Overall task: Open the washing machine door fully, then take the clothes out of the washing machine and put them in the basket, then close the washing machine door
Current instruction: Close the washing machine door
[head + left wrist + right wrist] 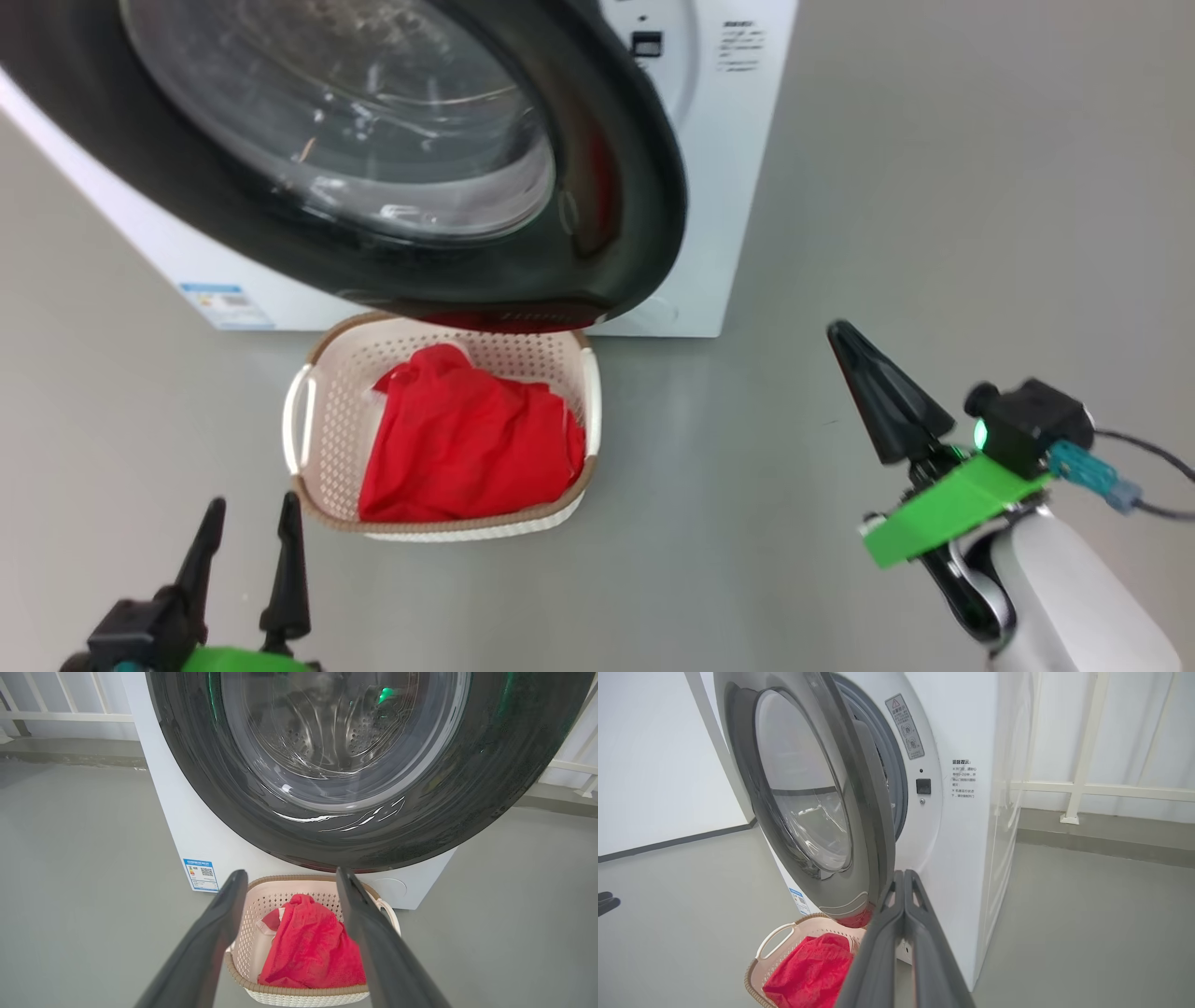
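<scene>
The washing machine door point(616, 187) stands partly open, its black rim and glass bowl hanging over the basket point(322, 439). Bright red clothes point(467, 448) lie piled inside the basket, on the floor against the washing machine point(738, 140). My left gripper point(254, 509) is open and empty, low and just left of the basket. My right gripper point(840, 334) is shut on nothing, off to the right of the door's free edge. In the left wrist view the open gripper point(292, 875) frames the clothes point(313, 947) and the door point(467, 788). In the right wrist view the shut gripper point(904, 873) points at the door point(873, 835) edge.
A blue sticker point(224, 303) marks the machine's lower front. Bare grey floor spreads to the right of the machine and around the basket point(777, 942). A white railing point(1087, 788) and wall run behind the machine.
</scene>
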You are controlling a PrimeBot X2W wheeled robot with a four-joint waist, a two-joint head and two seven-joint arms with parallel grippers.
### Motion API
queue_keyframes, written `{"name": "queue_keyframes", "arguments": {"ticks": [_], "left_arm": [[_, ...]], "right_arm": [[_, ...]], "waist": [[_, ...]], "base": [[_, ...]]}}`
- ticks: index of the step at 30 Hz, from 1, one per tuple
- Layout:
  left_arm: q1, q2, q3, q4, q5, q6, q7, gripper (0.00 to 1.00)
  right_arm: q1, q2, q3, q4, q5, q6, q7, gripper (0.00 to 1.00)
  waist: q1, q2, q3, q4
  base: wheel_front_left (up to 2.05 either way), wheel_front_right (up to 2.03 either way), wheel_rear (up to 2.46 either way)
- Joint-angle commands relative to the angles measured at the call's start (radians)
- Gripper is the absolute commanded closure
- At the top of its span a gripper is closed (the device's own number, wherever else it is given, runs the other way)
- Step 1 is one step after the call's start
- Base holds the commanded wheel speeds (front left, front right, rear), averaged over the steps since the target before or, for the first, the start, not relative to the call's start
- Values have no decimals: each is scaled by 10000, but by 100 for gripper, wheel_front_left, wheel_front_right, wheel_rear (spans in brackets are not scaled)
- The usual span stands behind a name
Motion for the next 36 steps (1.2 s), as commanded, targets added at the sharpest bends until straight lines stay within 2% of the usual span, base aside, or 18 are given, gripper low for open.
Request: {"name": "queue_keyframes", "arguments": {"ticks": [1, 7, 14, 24, 36], "left_arm": [[-372, 82, 277, -285, 107, -29, -93, 0], [-760, -24, 100, -370, 158, -29, -93, 0], [-1026, -74, 52, -456, 91, -29, -93, 0], [-1387, -80, -211, -545, -282, -29, -93, 0], [-1829, -81, -405, -709, -476, -29, -93, 0]], "right_arm": [[-238, 45, 243, -172, 135, 16, -74, 100], [-1170, 218, 771, 345, 175, 16, -74, 100], [-2045, 383, 935, 1084, 230, 16, -74, 100], [-3088, 512, 976, 1789, 187, 16, -74, 100], [-3991, 501, 605, 2027, 188, 16, -74, 100]], "waist": [[0, 0, 291, 335], [0, 0, 742, 890], [0, 0, 1181, 1330], [0, 0, 1690, 1642], [0, 0, 2263, 1883]], "base": [[0, 0, 0], [0, 0, 0], [0, 0, 0], [0, 0, 0], [0, 0, 0]]}}
